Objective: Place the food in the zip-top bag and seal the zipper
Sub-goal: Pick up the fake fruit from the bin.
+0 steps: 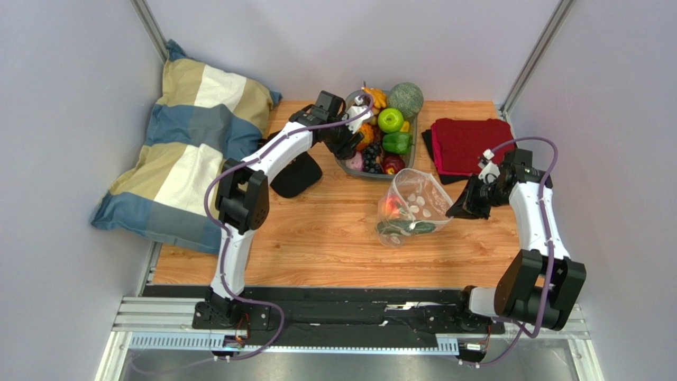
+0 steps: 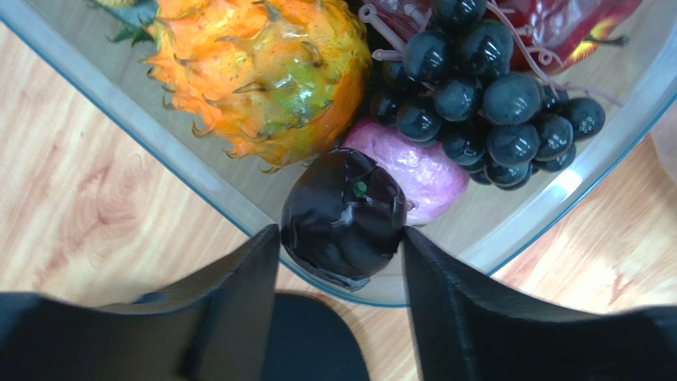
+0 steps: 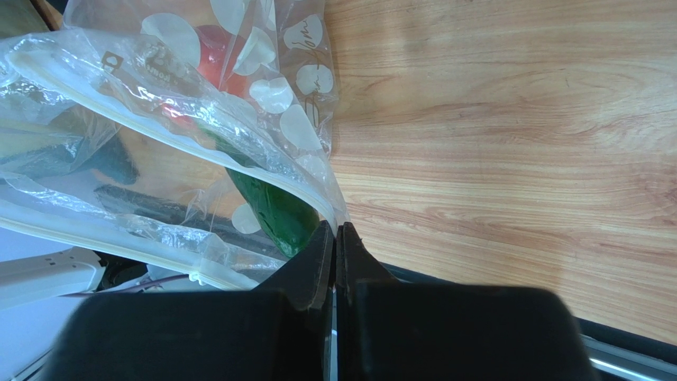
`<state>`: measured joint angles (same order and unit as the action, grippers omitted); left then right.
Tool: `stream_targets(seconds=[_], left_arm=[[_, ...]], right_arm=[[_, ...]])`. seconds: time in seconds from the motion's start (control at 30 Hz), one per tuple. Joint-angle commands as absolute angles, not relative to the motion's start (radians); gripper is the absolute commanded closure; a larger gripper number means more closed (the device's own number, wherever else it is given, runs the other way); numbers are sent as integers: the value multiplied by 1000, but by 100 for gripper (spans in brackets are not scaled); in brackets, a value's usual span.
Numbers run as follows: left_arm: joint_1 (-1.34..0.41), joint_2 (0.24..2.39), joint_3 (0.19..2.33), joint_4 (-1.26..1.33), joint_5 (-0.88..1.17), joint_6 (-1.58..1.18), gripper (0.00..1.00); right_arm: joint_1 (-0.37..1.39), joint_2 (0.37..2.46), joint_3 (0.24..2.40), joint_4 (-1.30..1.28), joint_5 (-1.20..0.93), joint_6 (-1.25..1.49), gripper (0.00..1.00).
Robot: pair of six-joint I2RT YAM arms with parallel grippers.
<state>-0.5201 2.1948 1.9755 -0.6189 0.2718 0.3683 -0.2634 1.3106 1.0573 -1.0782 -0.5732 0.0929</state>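
The dotted clear zip-top bag [image 1: 413,198] stands mid-table with its mouth open. A red food [image 3: 218,51] and a green one [image 3: 278,210] lie inside it. Its whitish zipper strip [image 3: 159,103] runs along the mouth edge. My right gripper [image 1: 459,210] is shut on the bag's corner at the mouth [image 3: 338,226]. My left gripper [image 1: 350,143] is at the near left corner of the grey tray [image 1: 350,168]. In the left wrist view its fingers [image 2: 262,262] press both sides of a dark purple fruit [image 2: 343,218] that overlaps the tray rim [image 2: 556,186].
The tray holds a spiky orange fruit [image 2: 262,71], black grapes [image 2: 485,95], a pink bulb [image 2: 421,171], a green apple [image 1: 389,120] and a pepper [image 1: 396,143]. A pillow [image 1: 187,143] lies left, a black pad [image 1: 295,176] by the tray, red cloth [image 1: 469,143] back right.
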Motion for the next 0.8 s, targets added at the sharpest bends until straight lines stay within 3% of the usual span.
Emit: stream_targets(seconds=[0.0,0.23,0.57,0.77], left_arm=[[-515,2183,1982,-615,301,416,41],[-515,2108,1986,-607,330,407,68],[-522,1964,2060,-615,469,272,71],[-618,1881,2112,-600,601,161,70]], right_arm=[[-267,1325,1097,-1055,-621,101,100],[-262,1335,1109,-1054,-649,104,100],[-245,1338,1115,-1046,-663,110,100],[-224,1342,1138,-1049,-689,120,100]])
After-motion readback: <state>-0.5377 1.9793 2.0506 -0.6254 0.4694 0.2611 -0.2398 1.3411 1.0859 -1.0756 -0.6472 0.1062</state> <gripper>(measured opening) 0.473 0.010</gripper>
